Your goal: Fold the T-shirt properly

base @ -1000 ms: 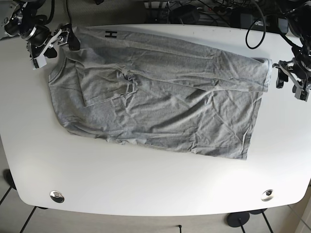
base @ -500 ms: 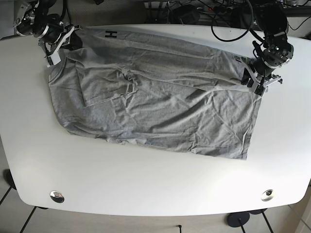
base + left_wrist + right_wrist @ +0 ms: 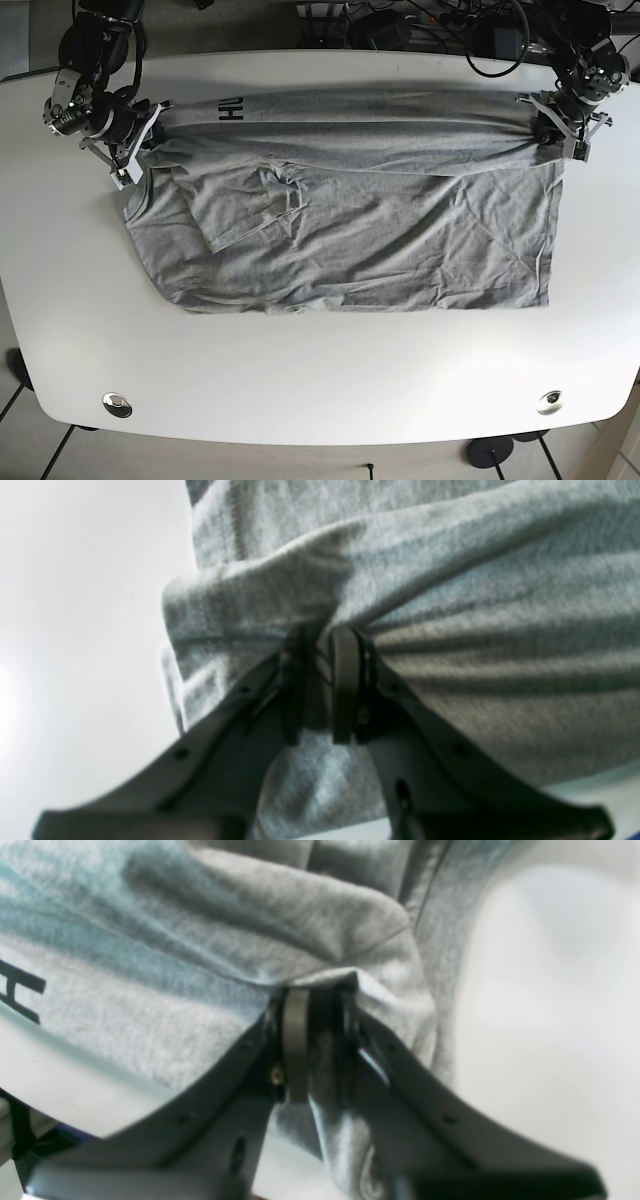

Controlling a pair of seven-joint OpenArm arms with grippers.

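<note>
A grey T-shirt [image 3: 350, 215] with a black "H" print [image 3: 229, 110] lies spread on the white table [image 3: 320, 380], its far edge pulled taut between my two grippers. My left gripper [image 3: 555, 125] is shut on the shirt's far right corner; the left wrist view shows the fingers [image 3: 345, 680] pinching bunched grey fabric [image 3: 450, 605]. My right gripper [image 3: 135, 130] is shut on the far left corner near the print; the right wrist view shows the fingers [image 3: 297, 1040] clamped on a fold of cloth [image 3: 250, 940].
Cables and equipment [image 3: 420, 25] lie beyond the table's far edge. Two round metal fittings [image 3: 117, 404] [image 3: 550, 402] sit near the front corners. The table's front half is bare white surface.
Both grippers took hold of the shirt's far corners and moved them. The far edge is now stretched straight and the whole shirt has shifted and squared up.
</note>
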